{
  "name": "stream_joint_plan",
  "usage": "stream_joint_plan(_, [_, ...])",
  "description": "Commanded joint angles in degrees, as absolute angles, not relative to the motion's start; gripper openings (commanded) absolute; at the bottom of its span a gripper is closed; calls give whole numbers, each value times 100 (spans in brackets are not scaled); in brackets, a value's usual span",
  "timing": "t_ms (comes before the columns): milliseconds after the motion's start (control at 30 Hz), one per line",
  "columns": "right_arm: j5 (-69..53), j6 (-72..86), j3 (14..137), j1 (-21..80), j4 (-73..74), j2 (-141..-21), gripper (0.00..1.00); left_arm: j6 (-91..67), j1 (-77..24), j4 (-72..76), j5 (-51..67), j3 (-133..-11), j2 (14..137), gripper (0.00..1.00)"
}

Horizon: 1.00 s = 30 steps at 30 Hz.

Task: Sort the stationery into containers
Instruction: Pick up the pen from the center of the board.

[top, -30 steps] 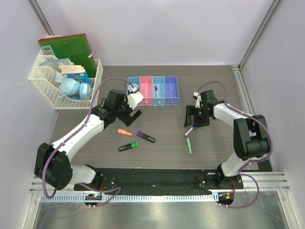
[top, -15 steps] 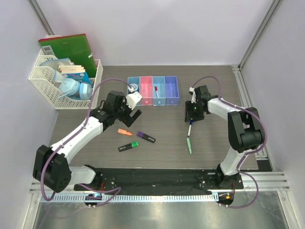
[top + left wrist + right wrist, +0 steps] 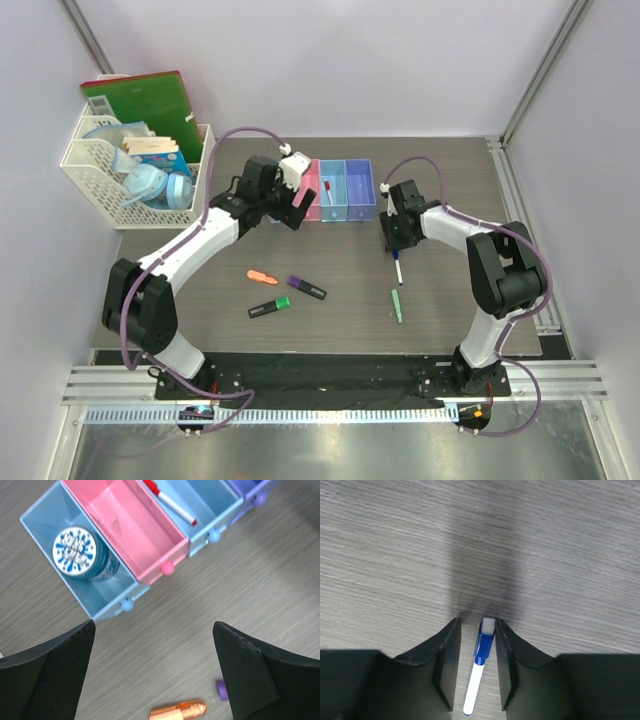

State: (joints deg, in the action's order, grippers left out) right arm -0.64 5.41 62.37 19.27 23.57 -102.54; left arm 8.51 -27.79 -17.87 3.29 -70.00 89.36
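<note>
Near the bins (image 3: pixel 349 213), right claw (image 3: pixel 476 624) astride blue-capped marker (image 3: pixel 480 656)

A row of four joined translucent plastic bins (image 3: pixel 360 186) sits at upper centre of the top view, coloured blue, pink, light blue and purple from left to right. A round blue jar (image 3: pixel 80 553) stands in the blue bin, and a red-capped white marker (image 3: pixel 327 190) lies in the light blue one. Below, left of centre, lie an orange highlighter (image 3: pixel 261 277), a purple-black highlighter (image 3: pixel 306 287) and a green-black highlighter (image 3: pixel 270 308). Right of centre are a blue-capped white marker (image 3: pixel 397 270) and, just below it, a pale green pen (image 3: pixel 397 305).
</note>
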Motion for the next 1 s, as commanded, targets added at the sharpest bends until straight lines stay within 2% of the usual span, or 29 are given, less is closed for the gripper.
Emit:
stream_joint_plan(0, [-105, 475, 6056, 2048, 2522, -10810, 36, 554, -2795, -1477, 518, -7514, 9096, 100])
stream_joint_plan(467, [-26, 404, 6196, 2188, 2619, -10793, 2, 466, -2795, -1468, 554, -7576, 8983, 100])
stream_joint_plan(967, [-26, 211, 6337, 2197, 2742, -10284, 1, 527, -2795, -1406, 457, -7418, 8798, 100])
